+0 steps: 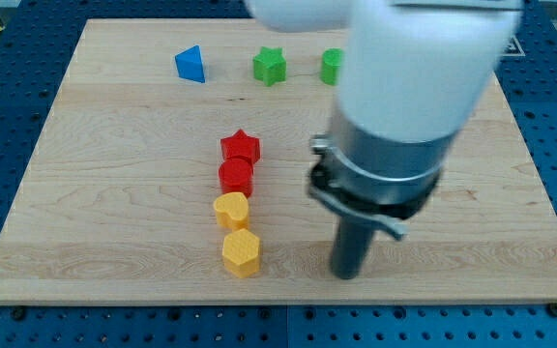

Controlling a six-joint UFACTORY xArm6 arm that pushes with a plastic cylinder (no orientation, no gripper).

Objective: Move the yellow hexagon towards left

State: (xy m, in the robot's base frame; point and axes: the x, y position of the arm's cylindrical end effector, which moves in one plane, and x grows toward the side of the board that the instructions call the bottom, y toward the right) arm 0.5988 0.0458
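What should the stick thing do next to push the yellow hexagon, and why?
Probably slide my tip straight towards the view's left until it meets the yellow hexagon. My tip sits apart from it on the view's right, at about the same level, with bare board between them. Pushing from that side should send it left, clear of the yellow heart just above it.

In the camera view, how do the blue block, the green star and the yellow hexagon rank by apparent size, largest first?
1. Yellow hexagon, largest, though it lies nearer the view's bottom, so nearness may enlarge it.
2. Blue block and green star look alike in size; I would not rank them.
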